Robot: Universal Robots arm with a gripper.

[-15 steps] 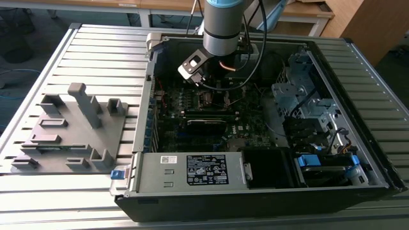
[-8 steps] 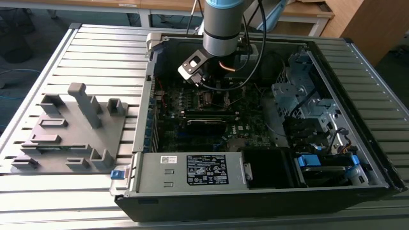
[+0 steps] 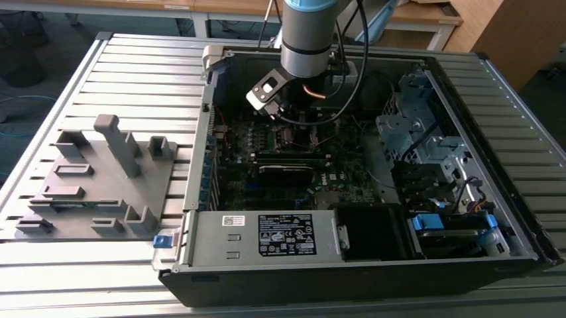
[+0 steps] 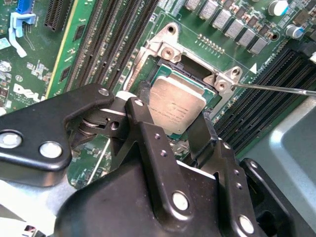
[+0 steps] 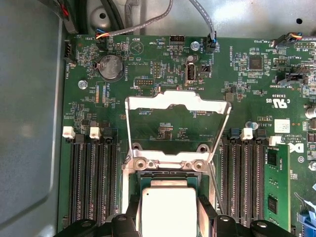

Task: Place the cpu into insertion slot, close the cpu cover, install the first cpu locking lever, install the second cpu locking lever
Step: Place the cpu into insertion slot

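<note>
I'm at work in what looks like a robotics lab or workshop. An opened computer case (image 3: 354, 218) lies on a ribbed metal bench (image 3: 132, 66), its green circuit board (image 5: 163, 64) bare under my cameras. A grey moulded plate (image 3: 89, 185) with upright posts sits beside it, and wooden desks (image 3: 420, 13) stand behind.

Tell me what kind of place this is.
Probably a robotics lab or test workshop: an open computer case sits on a slatted metal table, a robot arm reaches into it, and a grey fixture plate lies beside it, with wooden desks behind.
</note>
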